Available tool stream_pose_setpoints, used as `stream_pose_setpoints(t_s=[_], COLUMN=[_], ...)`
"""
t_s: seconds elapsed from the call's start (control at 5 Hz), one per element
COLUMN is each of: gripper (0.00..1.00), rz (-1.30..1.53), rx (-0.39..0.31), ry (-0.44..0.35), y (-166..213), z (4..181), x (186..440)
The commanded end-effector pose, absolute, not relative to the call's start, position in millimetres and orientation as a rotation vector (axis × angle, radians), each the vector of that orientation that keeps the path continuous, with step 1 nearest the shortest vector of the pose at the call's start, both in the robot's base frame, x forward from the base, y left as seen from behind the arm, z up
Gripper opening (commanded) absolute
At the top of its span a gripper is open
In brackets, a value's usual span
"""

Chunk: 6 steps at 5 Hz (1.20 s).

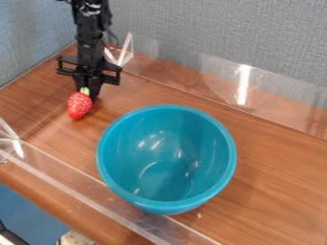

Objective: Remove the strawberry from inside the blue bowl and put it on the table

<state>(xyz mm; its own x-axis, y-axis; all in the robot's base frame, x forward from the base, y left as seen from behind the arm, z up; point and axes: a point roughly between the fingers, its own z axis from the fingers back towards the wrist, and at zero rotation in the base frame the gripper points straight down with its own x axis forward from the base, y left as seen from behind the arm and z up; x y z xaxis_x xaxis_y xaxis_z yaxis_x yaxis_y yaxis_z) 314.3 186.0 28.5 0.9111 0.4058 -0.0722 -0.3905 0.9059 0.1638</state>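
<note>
Tool: the black tool (pixel 90 86) points straight down at the far left of the counter, and its fingers are clenched on the green top of the strawberry
Strawberry: the small red strawberry (pixel 80 104) is outside the bowl, just under the tool, and its red tip is low at the wood; I cannot tell if it touches the wood
Blue bowl: the big blue bowl (pixel 167 158) sits upright near the front of the counter, well apart from the strawberry, with nothing inside it
Counter: the brown wood counter (pixel 269 153) holds the bowl
Walls: clear plastic walls (pixel 230 81) stand along the edges of the counter
Arm: the dark arm (pixel 87 33) comes down from the top left, in front of a blue-grey back wall
</note>
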Motion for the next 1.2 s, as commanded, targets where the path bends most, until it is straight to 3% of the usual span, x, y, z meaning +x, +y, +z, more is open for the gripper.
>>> stream_pose_setpoints(t_s=[0.0, 0.6, 1.0], gripper=[0.00, 0.00, 0.00], rz=[0.502, 0.462, 0.443], rx=[0.171, 0.142, 0.127], ry=[0.001, -0.048, -0.051], y=[209.3, 196.9, 189.0], z=[69.1, 89.7, 80.7], x=[311.1, 328.4, 328.2])
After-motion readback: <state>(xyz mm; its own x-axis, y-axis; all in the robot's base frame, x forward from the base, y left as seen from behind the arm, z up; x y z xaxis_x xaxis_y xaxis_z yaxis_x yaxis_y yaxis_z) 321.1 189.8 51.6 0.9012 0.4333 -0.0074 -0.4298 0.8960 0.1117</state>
